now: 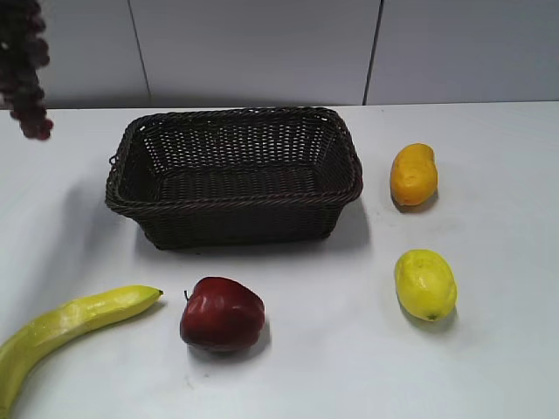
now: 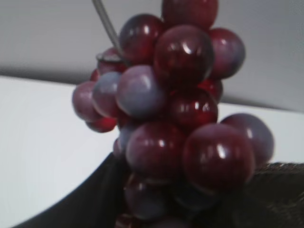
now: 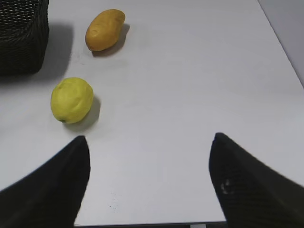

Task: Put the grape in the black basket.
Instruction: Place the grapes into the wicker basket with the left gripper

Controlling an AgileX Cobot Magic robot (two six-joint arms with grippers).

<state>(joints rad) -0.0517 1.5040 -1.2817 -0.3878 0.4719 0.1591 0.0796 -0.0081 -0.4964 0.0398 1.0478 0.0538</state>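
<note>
The grape [image 1: 26,78] hangs in the air at the far top left of the exterior view, above the table and left of the black basket [image 1: 231,199]. In the left wrist view the grape [image 2: 175,118] fills the frame, and the dark fingers of my left gripper [image 2: 185,204] close around its lower part. The gripper itself is out of the exterior view. The basket stands empty at the table's middle back; its corner shows in the right wrist view [image 3: 21,33]. My right gripper [image 3: 149,142] is open and empty over bare table.
A red apple [image 1: 222,314] and a banana [image 1: 65,327] lie in front of the basket. A lemon [image 1: 425,284] and an orange-yellow mango [image 1: 413,175] lie to its right; both show in the right wrist view, the lemon [image 3: 71,100] and the mango [image 3: 105,29].
</note>
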